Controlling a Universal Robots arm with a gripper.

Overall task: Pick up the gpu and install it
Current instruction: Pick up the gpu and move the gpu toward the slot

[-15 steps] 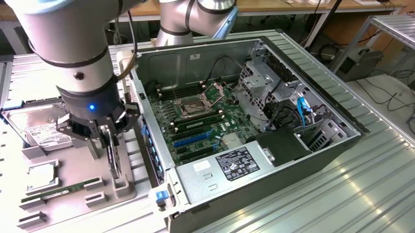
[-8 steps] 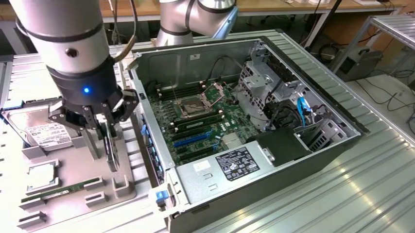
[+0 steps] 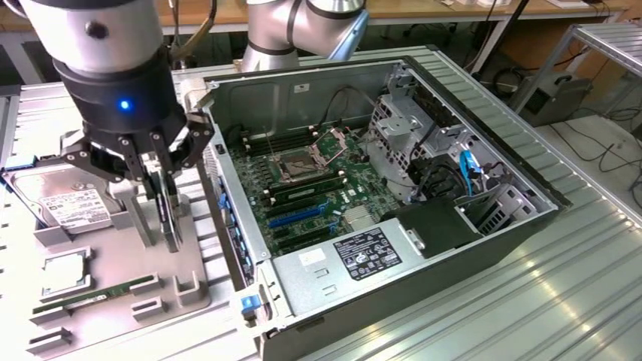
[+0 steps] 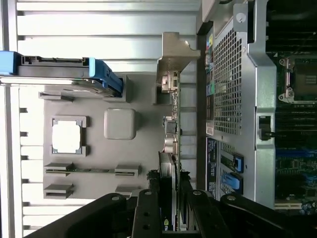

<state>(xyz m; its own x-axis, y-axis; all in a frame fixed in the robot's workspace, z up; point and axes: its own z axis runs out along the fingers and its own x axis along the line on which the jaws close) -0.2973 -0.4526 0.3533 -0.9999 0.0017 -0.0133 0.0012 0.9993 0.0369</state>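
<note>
So the gripper (image 3: pixel 162 229) is down over the grey parts tray (image 3: pixel 201 297), which sits at 9 o'clock from the open PC case (image 3: pixel 522 226) in the exterior view. Its fingers (image 4: pixel 147 208) are clamped on either side of the gpu (image 4: pixel 171 82), which is held on edge in the air above the tray. The card's silver bracket end points away from the wrist. The wrist view shows the card running right alongside the case's perforated back panel (image 4: pixel 228 89).

On the tray in the exterior view, the hard drive (image 3: pixel 75 207) is at 9 o'clock from the gripper. The CPU (image 3: pixel 62 274) and the green memory stick (image 3: pixel 95 295) are around 7 o'clock. The motherboard (image 3: pixel 301 188) lies inside the case.
</note>
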